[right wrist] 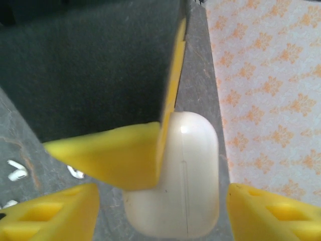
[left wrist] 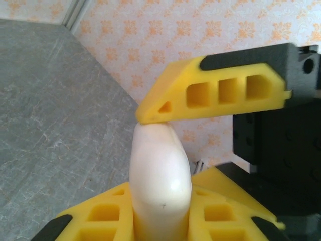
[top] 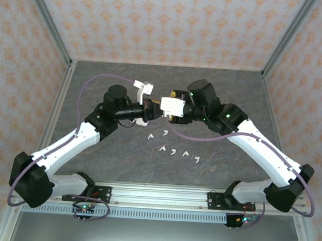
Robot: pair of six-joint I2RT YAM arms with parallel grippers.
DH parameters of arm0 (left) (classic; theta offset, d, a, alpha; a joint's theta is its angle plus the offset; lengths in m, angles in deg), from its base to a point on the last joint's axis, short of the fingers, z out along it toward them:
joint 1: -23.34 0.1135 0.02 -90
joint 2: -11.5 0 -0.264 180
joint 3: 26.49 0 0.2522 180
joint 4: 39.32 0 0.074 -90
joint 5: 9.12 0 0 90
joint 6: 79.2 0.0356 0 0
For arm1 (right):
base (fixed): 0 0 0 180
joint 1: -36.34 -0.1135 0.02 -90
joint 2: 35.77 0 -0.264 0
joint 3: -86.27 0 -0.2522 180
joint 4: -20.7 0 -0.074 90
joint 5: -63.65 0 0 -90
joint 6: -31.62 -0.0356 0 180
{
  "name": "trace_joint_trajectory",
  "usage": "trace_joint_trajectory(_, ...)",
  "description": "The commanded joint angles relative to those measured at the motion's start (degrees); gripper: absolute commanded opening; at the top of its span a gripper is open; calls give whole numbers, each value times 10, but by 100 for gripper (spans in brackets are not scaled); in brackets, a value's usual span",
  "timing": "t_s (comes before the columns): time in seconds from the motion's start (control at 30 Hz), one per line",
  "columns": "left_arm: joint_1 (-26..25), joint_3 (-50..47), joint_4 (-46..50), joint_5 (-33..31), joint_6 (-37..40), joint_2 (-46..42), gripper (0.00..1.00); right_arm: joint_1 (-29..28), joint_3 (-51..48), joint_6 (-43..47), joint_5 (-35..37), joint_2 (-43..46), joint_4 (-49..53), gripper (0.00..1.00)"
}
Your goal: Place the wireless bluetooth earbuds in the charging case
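**A:** What do we find at the grippers?

**B:** Our left gripper is clamped on the white charging case. Our right gripper has its jaws spread either side of the case, not touching it.

**A:** How far along are we?

**B:** Barely begun, we judge. The case looks closed. The earbuds lie loose mid-table, just near of the grippers, and none is seated yet.

**A:** And around them?

**B:** A grey, stone-patterned table, enclosed by pale walls with small orange motifs.
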Motion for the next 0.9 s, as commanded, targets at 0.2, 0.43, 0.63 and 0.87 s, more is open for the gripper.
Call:
trace_joint_trajectory(0.2, -12, -93, -100, -100, 178, -83, 0, 29, 11, -173, -133, 62, 72, 99)
trace_joint_trajectory(0.43, -16, -106, -78, -87, 302, -114, 0, 54, -87, -306, -166, 147, -68, 99)
trace_joint_trajectory(0.63, -22, -91, -50, -70, 363, -118, 0, 54, -100, -321, -137, 142, -117, 99)
trace_joint_trajectory(0.87, -35, -76, -44, -69, 381, -113, 0, 54, -67, -305, -124, 97, -116, 100)
